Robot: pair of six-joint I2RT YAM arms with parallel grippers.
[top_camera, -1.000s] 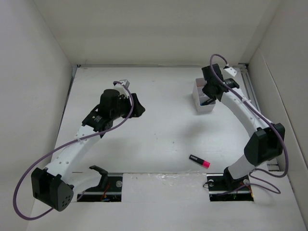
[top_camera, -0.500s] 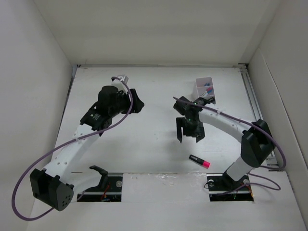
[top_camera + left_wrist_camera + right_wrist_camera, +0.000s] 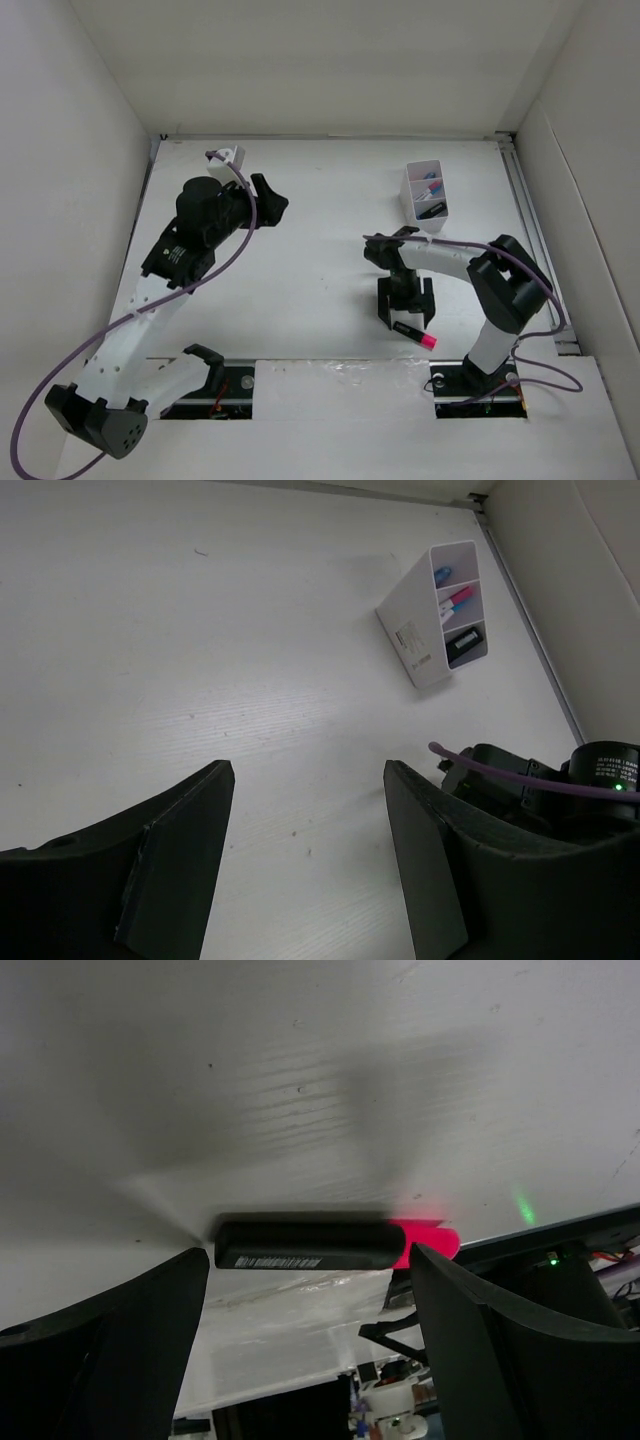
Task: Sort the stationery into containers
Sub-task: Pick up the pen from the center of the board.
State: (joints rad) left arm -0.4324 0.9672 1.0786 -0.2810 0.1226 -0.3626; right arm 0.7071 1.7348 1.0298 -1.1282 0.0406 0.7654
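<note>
A black marker with a pink end [image 3: 415, 334] lies near the table's front edge. In the right wrist view this marker [image 3: 305, 1245] lies crosswise just beyond my fingertips. My right gripper [image 3: 405, 305] [image 3: 310, 1345] hangs over it, open, nothing between the jaws. The white divided container [image 3: 412, 196] stands at the back right and holds blue, pink and black stationery. The left wrist view shows the container [image 3: 408, 640] far ahead. My left gripper [image 3: 268, 200] [image 3: 305, 865] hovers over the back left of the table, open and holding nothing.
White walls close in the table on the left, back and right. A metal rail [image 3: 527, 205] runs along the right edge. The right arm [image 3: 560, 790] and its purple cable show in the left wrist view. Both arm bases sit in slots at the front edge.
My right gripper left the container, swung down to the front of the table above the pink-ended marker, and opened. My left arm shifted slightly left and back.
</note>
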